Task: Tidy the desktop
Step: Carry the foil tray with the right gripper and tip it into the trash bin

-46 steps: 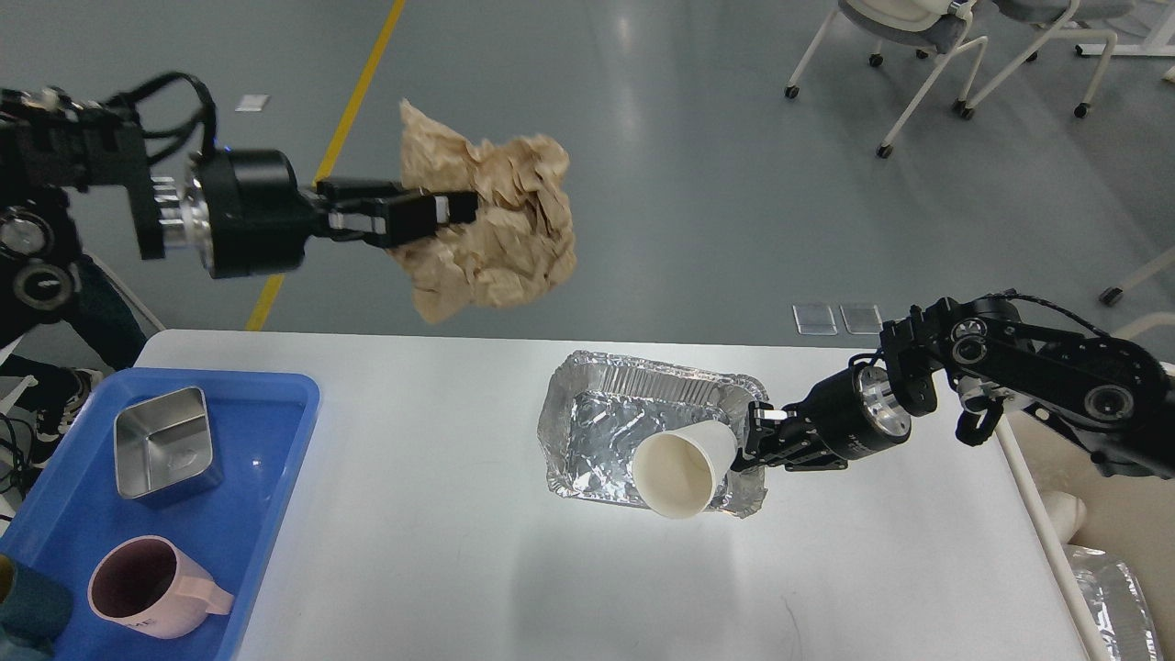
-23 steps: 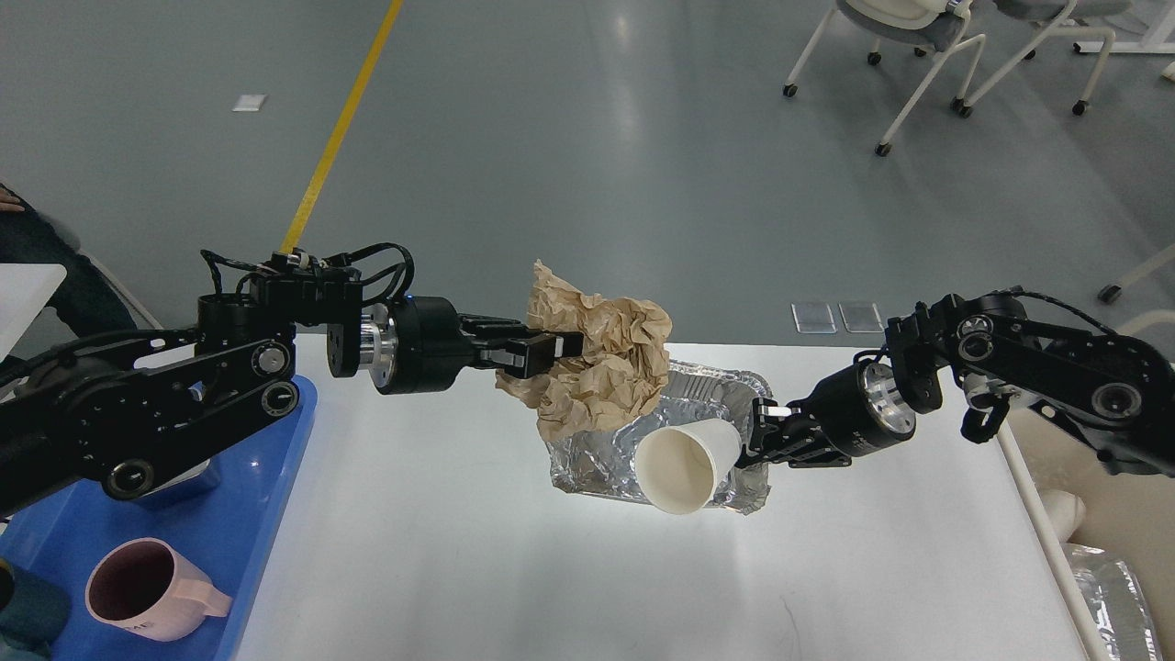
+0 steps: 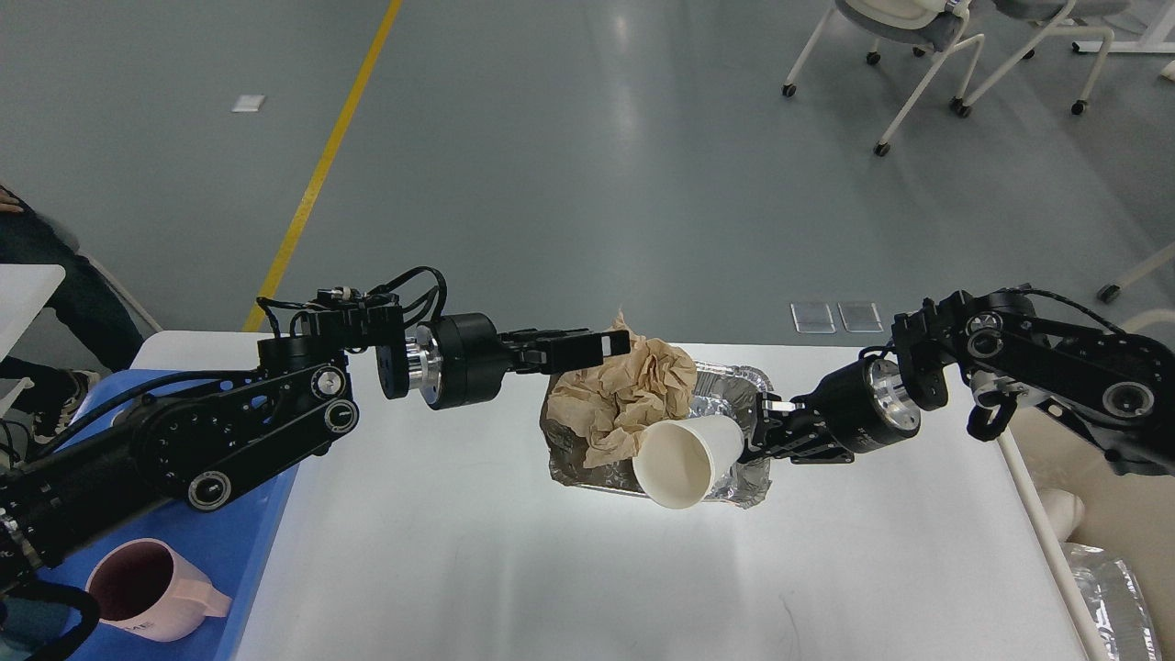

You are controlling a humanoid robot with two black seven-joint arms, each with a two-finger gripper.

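Observation:
The white desktop (image 3: 459, 551) carries a crumpled foil tray (image 3: 751, 386) at its far middle. A crumpled brown paper (image 3: 633, 395) lies in the tray. My left gripper (image 3: 610, 349) hovers just over the paper's left top; its fingers look apart, with the paper below them. My right gripper (image 3: 755, 436) is shut on a white paper cup (image 3: 684, 464), held on its side above the tray's front right corner, mouth facing me.
A blue tray (image 3: 266, 514) sits at the desktop's left edge, holding a pink mug (image 3: 138, 592); my left arm hides most of it. A cream bin (image 3: 1102, 514) with foil inside stands beyond the right edge. Chairs stand on the floor far right.
My left gripper came down from high on the left to the foil tray, and the brown paper went from hanging in it to lying in the tray. The right gripper and cup barely moved.

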